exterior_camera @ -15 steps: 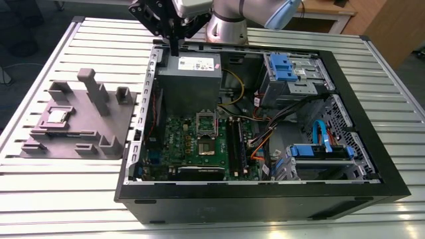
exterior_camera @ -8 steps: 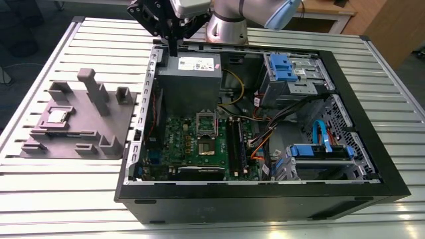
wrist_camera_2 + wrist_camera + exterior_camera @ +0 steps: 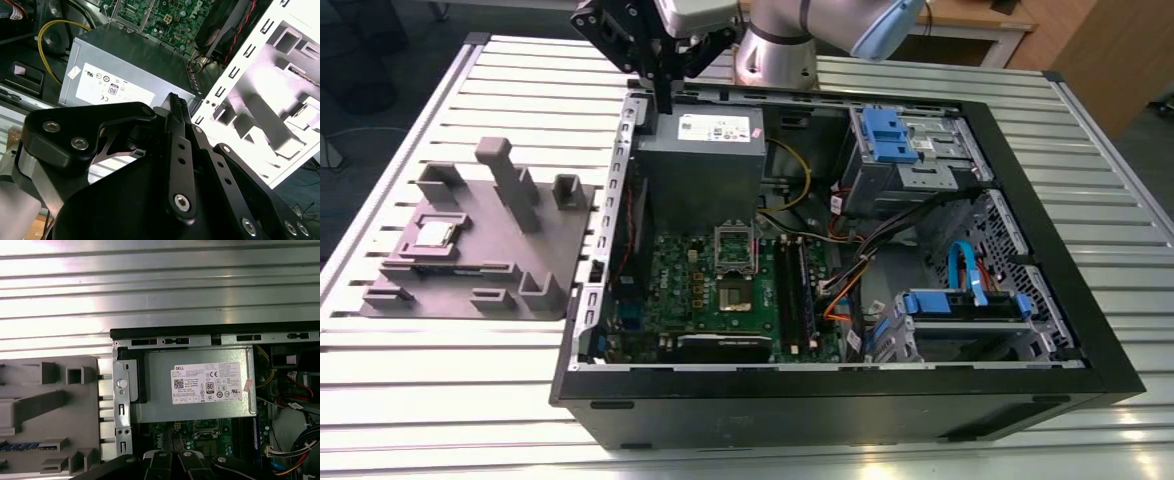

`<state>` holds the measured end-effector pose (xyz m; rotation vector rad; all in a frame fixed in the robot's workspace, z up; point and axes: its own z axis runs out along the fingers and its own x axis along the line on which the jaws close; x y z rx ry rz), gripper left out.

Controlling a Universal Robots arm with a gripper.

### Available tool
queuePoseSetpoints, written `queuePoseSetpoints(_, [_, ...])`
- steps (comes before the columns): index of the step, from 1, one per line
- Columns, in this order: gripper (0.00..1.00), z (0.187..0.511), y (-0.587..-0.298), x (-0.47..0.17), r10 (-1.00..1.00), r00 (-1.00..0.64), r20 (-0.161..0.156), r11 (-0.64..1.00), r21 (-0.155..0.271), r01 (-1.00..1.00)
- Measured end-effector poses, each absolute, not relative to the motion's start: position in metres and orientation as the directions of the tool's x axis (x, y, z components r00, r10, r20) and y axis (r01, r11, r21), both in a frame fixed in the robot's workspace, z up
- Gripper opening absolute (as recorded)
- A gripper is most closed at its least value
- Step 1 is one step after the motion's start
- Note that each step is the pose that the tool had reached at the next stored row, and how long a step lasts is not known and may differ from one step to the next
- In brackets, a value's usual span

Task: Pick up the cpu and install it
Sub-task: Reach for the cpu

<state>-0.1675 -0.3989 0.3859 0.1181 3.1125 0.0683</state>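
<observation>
The cpu (image 3: 435,235), a small flat silver-grey square, lies in a recess of the grey plastic fixture (image 3: 480,250) on the exterior view's left, beside the open computer case (image 3: 854,390). My gripper (image 3: 664,102) hangs just above the case's rear left corner, over the grey power supply box (image 3: 700,150), far from the cpu. Its black fingers (image 3: 176,107) are pressed together with nothing between them. Inside the case lies the green motherboard (image 3: 680,285), its socket (image 3: 735,293) uncovered below a raised metal frame (image 3: 734,243).
The case stands on a slatted metal table (image 3: 454,390). Drive cages with blue brackets (image 3: 897,135) and bundles of cables (image 3: 854,280) sit on the case's right side. Posts and blocks (image 3: 507,180) rise from the fixture. The robot's base (image 3: 774,55) stands behind the case.
</observation>
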Motion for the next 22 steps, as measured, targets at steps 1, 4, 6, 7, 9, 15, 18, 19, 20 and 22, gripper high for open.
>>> queuePoseSetpoints(1, [0.11, 0.3858, -0.3989, -0.1679, 0.076, -0.997, -0.024, 0.996, 0.045, 0.075])
queuePoseSetpoints(4, [0.11, 0.3854, -0.3989, -0.1691, 0.076, -0.997, -0.024, 0.996, 0.045, 0.075])
queuePoseSetpoints(6, [0.11, 0.3852, -0.3989, -0.1699, 0.076, -0.997, -0.024, 0.996, 0.045, 0.075])
queuePoseSetpoints(7, [0.11, 0.3852, -0.3989, -0.1702, 0.076, -0.997, -0.024, 0.996, 0.045, 0.075])
queuePoseSetpoints(9, [0.11, 0.3849, -0.3989, -0.1709, 0.076, -0.997, -0.024, 0.996, 0.045, 0.075])
queuePoseSetpoints(15, [0.11, 0.3844, -0.399, -0.1722, 0.076, -0.997, -0.024, 0.996, 0.045, 0.075])
queuePoseSetpoints(18, [0.11, 0.384, -0.3989, -0.1726, 0.076, -0.997, -0.024, 0.996, 0.045, 0.075])
queuePoseSetpoints(19, [0.11, 0.3839, -0.399, -0.1728, 0.076, -0.997, -0.024, 0.996, 0.045, 0.075])
queuePoseSetpoints(20, [0.11, 0.3838, -0.3989, -0.173, 0.076, -0.997, -0.024, 0.996, 0.045, 0.075])
queuePoseSetpoints(22, [0.11, 0.3835, -0.3989, -0.1735, 0.076, -0.997, -0.024, 0.996, 0.045, 0.075])
